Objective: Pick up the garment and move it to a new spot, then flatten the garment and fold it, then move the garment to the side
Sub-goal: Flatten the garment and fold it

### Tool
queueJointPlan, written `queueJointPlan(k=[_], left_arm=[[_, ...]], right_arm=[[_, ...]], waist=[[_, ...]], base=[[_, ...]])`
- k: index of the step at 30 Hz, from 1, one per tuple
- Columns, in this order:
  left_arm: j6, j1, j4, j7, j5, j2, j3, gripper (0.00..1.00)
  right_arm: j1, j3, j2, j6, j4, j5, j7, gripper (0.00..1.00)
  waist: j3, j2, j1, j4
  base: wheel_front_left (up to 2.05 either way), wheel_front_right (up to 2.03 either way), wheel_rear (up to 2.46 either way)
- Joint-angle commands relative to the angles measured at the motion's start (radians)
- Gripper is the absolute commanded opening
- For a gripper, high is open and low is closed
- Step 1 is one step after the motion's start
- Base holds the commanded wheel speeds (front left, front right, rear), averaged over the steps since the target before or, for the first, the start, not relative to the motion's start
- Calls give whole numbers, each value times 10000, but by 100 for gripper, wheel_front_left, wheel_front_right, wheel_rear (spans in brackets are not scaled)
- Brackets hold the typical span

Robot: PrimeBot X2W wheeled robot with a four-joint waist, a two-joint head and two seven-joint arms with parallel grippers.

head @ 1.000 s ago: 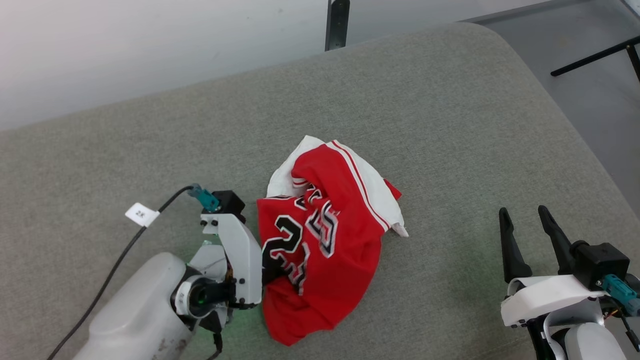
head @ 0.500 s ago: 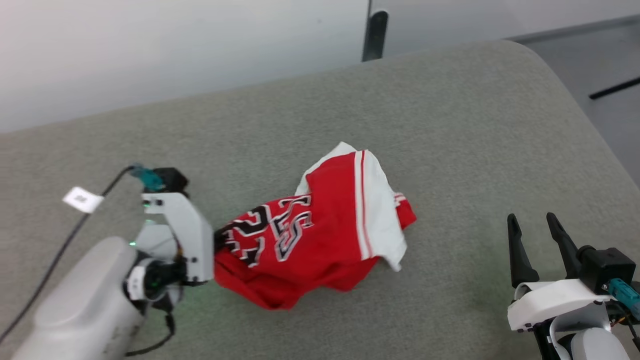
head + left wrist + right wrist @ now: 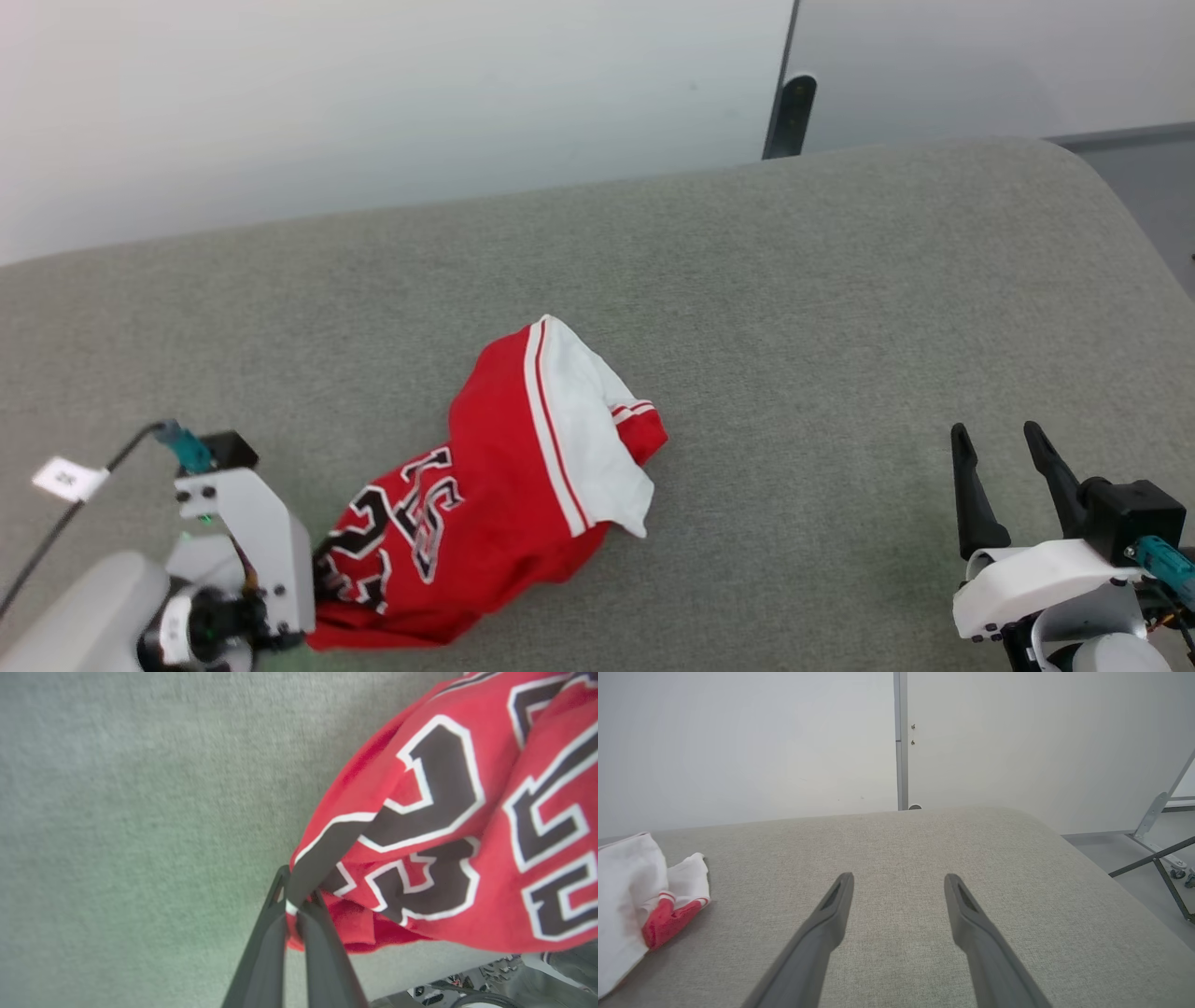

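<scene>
The garment (image 3: 504,504), a crumpled red jersey with a white sleeve and black white-outlined lettering, lies bunched on the grey cushioned surface (image 3: 747,308) at the lower left of the head view. My left gripper (image 3: 296,896) is shut on a fold of its lettered front (image 3: 448,826). In the head view that gripper (image 3: 317,588) sits at the jersey's left end, its fingers hidden by its own white bracket. My right gripper (image 3: 999,448) stands open over bare surface at the lower right, well apart from the jersey. The right wrist view has its spread fingers (image 3: 836,905) and the white sleeve (image 3: 630,891) at far left.
A pale wall (image 3: 373,103) runs behind the surface, with a dark post (image 3: 789,117) at its far edge. The surface curves off at the right, where grey floor (image 3: 1125,854) and a metal frame leg (image 3: 1153,858) lie. A tagged cable (image 3: 65,481) trails from my left wrist.
My left gripper has shut on the jersey and dragged it leftward and toward me, stretching it out. The head camera has swung, shifting the whole picture. The right gripper has stayed open.
</scene>
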Motion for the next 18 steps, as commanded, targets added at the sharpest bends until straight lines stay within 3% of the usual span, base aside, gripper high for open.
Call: queueJointPlan(k=[1,11,18], left_arm=[[170,397,-409,86,-271,12,74,0],[650,1551,-1345,326,-741,-245,-135,0],[617,1769,-1364,347,-833,-503,-290,0]], right_arm=[[138,-7,16,-11,-68,-92,35,100],[226,120,17,-11,-182,15,149,100],[204,109,17,-11,-137,71,108,100]], waist=[[-139,0,0,180],[-93,0,0,151],[35,0,0,51]], base=[[0,0,0],[0,0,0],[0,0,0]])
